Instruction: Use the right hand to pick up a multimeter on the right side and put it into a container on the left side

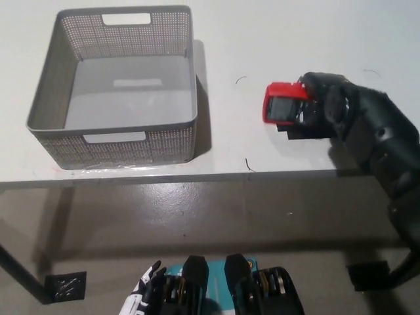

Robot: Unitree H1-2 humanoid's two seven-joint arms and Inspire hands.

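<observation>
The black right robot hand [323,105] lies over a red, rectangular, plastic multimeter with a grey screen [283,105], its fingers wrapped around the casing's right part, so it appears to be gripping it. The multimeter sits low on the white counter [262,39], over a dark patch. Judged from here, a firm hold across both long edges, then a straight lift, would suit the step. Well off to the hand's left stands a grey, perforated, plastic basket with cut-out handles [125,141], empty, with bare counter between. Its near wall needs clearing. The white left robot hand [146,289] rests low, below the counter edge, its state unclear.
</observation>
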